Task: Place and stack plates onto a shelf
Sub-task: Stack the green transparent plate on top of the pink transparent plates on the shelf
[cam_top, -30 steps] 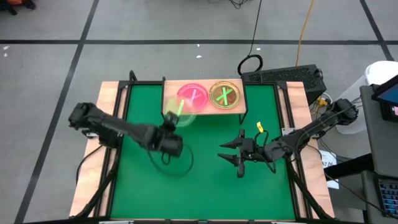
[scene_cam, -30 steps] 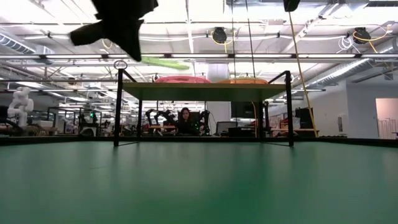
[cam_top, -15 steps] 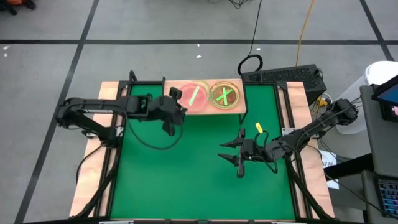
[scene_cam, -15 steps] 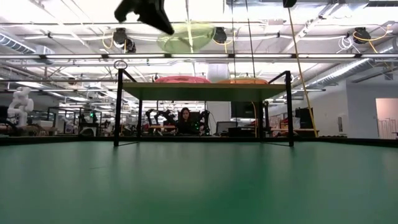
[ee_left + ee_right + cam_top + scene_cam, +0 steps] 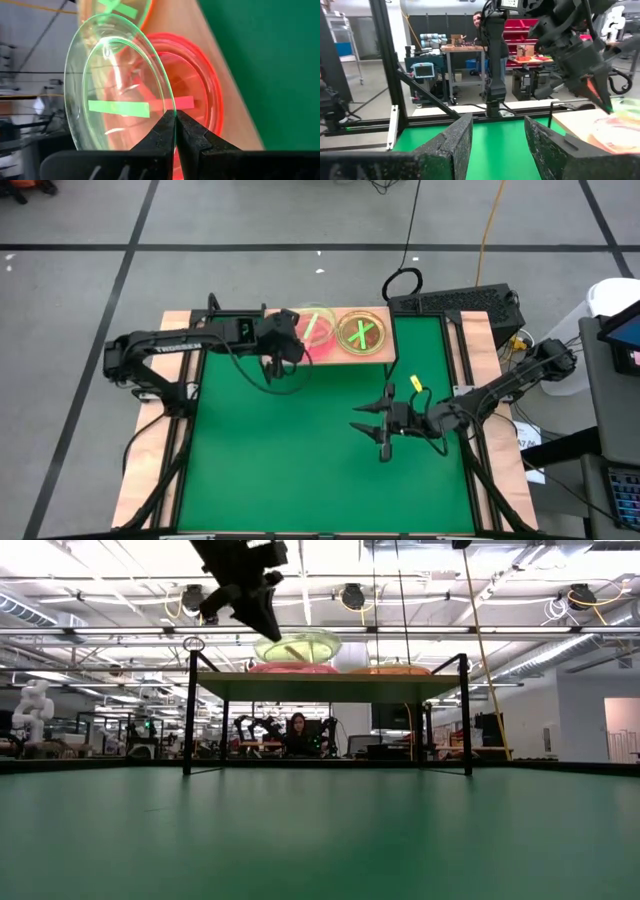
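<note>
My left gripper (image 5: 293,342) (image 5: 175,117) is shut on a translucent green plate (image 5: 314,327) (image 5: 297,644) with a green bar (image 5: 119,108). The plate hovers over the pink plates (image 5: 322,346) (image 5: 292,667) on the left half of the wooden shelf (image 5: 392,356) (image 5: 330,681). An orange-rimmed stack (image 5: 362,333) (image 5: 390,670) with crossed green bars rests on the shelf's right half. My right gripper (image 5: 378,426) (image 5: 497,145) waits open above the mat, near the right side. My left gripper pinches the green plate's rim (image 5: 171,109) between its two fingers (image 5: 162,131). The fingers come from the table's left and near side, slanting down. The plate is lifted clear, roughly level, just above the pink plates (image 5: 202,95).
The shelf stands on thin black legs (image 5: 189,710) at the far edge of the green mat (image 5: 300,450). A keyboard (image 5: 455,304) and cables lie beyond the table's far right corner. Open mat stretches between the shelf and the near edge.
My left gripper has carried the green plate up from above the middle of the mat toward the far edge, over the shelf. It has then come down, so the plate sits just above the pink plates. My right arm has kept still.
</note>
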You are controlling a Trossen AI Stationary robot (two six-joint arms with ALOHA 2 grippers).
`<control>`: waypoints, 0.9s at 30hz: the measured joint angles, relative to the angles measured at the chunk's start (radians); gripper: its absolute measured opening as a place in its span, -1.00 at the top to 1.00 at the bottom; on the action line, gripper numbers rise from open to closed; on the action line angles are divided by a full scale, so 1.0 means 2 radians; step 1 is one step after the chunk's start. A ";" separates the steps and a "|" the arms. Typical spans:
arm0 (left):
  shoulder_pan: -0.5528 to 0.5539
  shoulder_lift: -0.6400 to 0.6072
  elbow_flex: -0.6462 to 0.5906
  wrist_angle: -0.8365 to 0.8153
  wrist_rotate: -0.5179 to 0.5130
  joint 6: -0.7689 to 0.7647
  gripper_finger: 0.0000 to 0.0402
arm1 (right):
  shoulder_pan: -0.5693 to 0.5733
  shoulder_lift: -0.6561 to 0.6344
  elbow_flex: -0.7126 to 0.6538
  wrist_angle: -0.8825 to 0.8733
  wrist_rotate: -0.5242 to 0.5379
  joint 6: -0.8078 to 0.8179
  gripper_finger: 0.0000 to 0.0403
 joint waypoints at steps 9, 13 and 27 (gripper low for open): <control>0.023 0.038 0.000 -0.008 0.017 0.002 0.86 | -0.007 0.000 0.000 -0.002 -0.001 0.006 0.20; 0.023 0.041 0.000 -0.008 0.016 0.004 0.70 | -0.007 0.000 0.000 -0.004 -0.001 0.006 0.20; -0.012 0.022 0.000 -0.034 0.023 -0.014 0.44 | -0.007 0.000 0.000 -0.008 0.000 0.006 0.20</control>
